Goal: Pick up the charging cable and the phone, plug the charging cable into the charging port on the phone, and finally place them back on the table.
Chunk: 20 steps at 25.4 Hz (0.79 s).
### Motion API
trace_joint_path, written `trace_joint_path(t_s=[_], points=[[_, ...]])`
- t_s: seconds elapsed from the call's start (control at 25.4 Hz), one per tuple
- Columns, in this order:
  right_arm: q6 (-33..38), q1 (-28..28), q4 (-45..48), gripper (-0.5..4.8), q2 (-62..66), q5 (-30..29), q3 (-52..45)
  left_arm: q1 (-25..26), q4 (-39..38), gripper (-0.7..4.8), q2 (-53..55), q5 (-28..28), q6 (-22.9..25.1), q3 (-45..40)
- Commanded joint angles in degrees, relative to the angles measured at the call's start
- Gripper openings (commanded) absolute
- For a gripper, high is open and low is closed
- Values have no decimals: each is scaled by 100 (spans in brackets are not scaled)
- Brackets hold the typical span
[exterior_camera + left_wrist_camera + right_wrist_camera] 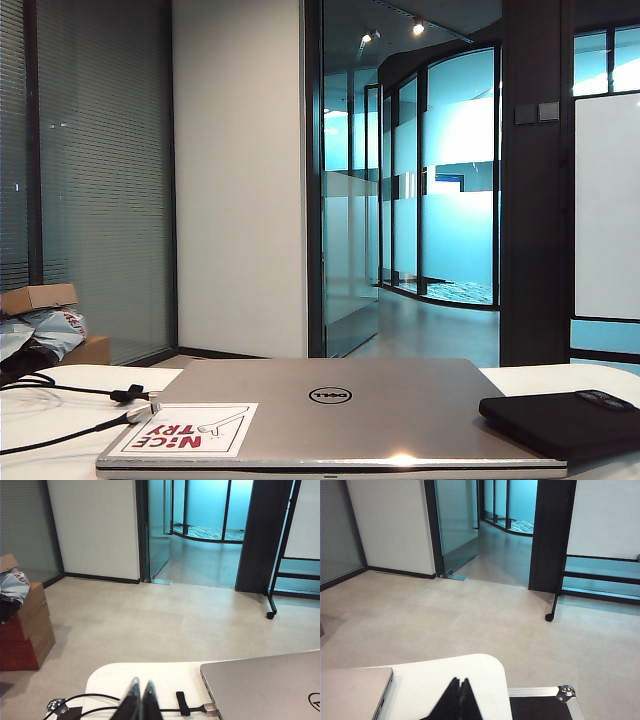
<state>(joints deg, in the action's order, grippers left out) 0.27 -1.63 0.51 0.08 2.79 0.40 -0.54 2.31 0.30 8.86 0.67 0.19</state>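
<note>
While both arms hang back at the near table point(107, 680) edge, left gripper point(140, 700) and right gripper point(459, 700) are clenched empty, w/ bare white top ahead. 1 charging cable point(70, 395) lies left of 1 laptop point(335, 410), plug tip touching its corner; 1 phone point(560, 420) just right.

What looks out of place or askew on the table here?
Little stands out. The phone rests partly on the closed laptop, overhanging its right edge. The charging cable lies loose on the table at the left. Left gripper and right gripper hover shut, holding nothing.
</note>
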Motion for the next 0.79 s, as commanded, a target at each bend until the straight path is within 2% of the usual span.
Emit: trace_joint_path(t_s=[0.04,0.2,0.39,0.55,0.79], points=[[15,4,101,-6,-11,0,-35,7,33,-5,4,13,37,-2],[31,4,101,-6,-11,-17,-20,7,94,-5,4,13,35,-2],[570,4,87,-6,2,-13,291,7,586,-5,4,13,-271,70],[570,4,-90,-6,94,11,979,7,658,-6,7,13,-291,511],[568,15,-181,-6,1287,-76,2343,4,859,-6,673,11,-297,1287]])
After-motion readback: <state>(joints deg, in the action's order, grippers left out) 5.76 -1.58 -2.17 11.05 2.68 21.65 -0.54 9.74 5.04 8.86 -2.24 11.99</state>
